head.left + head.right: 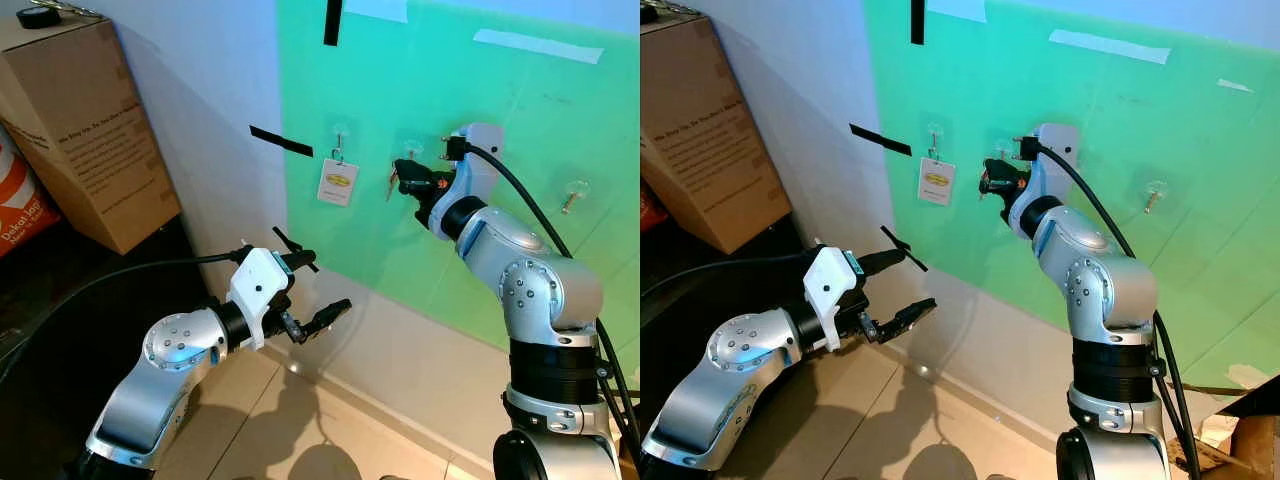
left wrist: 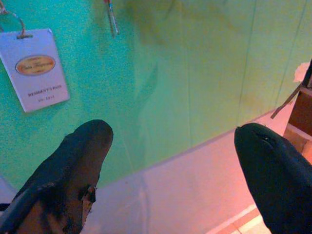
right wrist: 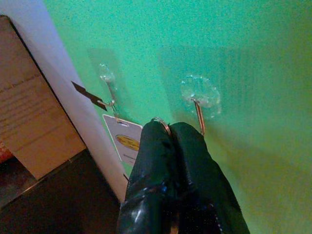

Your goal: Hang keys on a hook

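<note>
Fingers, right gripper (image 3: pixel 178 131): pressed together, pinching a thin metal key ring (image 3: pixel 161 120) at the tips; small keys (image 1: pixel 393 180) dangling just below in the left eye view.
Fingers, left gripper (image 1: pixel 315 290): spread wide, holding nothing, low near the wall's pale base.
Nearest target: clear round suction hook with a thin metal prong (image 3: pixel 200 97), just beside the ring, stuck on the green wall (image 3: pixel 263 58).
Key relation: ring lying to one side of the prong's lower end, near but not yet over it; prong's long axis running down the wall from the cup.
Nearer arm: right, by far.
Neighbouring hook: clear hook (image 3: pixel 108 80) already carrying a white rectangular pass card with a yellow oval (image 3: pixel 124 141).
Farther out: brown cardboard box (image 1: pixel 90 140) against the white wall.
Judged next move: ring shifted sideways and lifted over the prong tip.
</note>
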`<state>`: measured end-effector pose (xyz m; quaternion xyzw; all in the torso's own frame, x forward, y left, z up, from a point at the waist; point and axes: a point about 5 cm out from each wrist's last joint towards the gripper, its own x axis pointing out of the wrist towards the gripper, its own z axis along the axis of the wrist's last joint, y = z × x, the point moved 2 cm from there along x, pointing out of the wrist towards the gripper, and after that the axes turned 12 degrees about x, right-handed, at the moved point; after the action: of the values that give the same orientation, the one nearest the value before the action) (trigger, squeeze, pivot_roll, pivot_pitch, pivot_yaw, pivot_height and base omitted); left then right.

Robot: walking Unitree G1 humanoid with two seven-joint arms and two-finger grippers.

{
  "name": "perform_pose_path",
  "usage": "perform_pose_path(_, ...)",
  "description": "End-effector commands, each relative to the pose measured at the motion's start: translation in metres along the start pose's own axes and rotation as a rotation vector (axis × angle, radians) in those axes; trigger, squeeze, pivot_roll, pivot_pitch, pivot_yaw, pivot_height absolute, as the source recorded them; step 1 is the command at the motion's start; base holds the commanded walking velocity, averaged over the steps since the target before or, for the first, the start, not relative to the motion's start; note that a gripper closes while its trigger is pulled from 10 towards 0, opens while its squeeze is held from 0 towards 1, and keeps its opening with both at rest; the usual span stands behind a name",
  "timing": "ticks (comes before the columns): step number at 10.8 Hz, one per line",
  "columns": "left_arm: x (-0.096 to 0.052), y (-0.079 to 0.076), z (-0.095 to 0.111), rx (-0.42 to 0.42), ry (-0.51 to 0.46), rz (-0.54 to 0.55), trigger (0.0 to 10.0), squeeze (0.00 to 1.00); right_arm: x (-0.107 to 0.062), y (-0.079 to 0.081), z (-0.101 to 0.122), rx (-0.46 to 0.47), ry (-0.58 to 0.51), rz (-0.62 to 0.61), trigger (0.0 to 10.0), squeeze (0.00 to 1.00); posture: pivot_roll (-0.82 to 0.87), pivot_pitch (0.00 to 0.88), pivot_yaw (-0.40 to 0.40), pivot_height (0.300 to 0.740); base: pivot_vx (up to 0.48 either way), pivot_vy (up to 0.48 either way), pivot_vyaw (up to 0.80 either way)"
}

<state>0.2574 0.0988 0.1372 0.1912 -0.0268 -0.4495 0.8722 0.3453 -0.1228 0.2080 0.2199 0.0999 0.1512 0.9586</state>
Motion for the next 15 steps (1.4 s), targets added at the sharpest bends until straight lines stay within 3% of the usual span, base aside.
perform_pose_path(1,0.0,-0.002,0.004,0.009,-0.01,-0.018,10.0,0.0,0.0,-0.011,0.007,0.031,-0.015,-0.061,10.0,0.0,-0.09,0.0,0.0,0.74,0.0,0.0,0.0)
perform_pose_path(4,0.0,-0.002,0.003,0.008,-0.006,-0.019,10.0,0.0,0.003,-0.011,0.007,0.102,-0.007,-0.063,10.0,0.0,-0.09,0.0,-0.001,0.74,0.0,0.0,0.0)
perform_pose_path(7,-0.001,-0.002,0.003,0.005,-0.002,-0.023,10.0,0.0,0.001,-0.017,0.013,0.343,-0.006,-0.068,10.0,0.0,-0.09,0.0,0.0,0.74,0.0,0.0,0.0)
perform_pose_path(11,-0.002,-0.003,0.002,-0.002,0.0,-0.03,10.0,0.0,-0.004,-0.028,0.006,0.475,0.03,-0.132,10.0,0.0,-0.09,0.0,0.003,0.74,0.0,0.0,0.0)
perform_pose_path(12,-0.002,-0.003,0.002,-0.003,0.001,-0.032,10.0,0.0,-0.004,-0.03,0.006,0.5,0.027,-0.141,10.0,1.0,-0.09,0.0,0.004,0.74,0.0,0.0,0.0)
perform_pose_path(15,-0.002,-0.003,0.002,-0.005,0.0,-0.04,10.0,0.0,-0.006,-0.031,0.008,0.548,0.015,-0.16,10.0,1.0,-0.09,0.0,0.008,0.74,0.0,0.0,0.0)
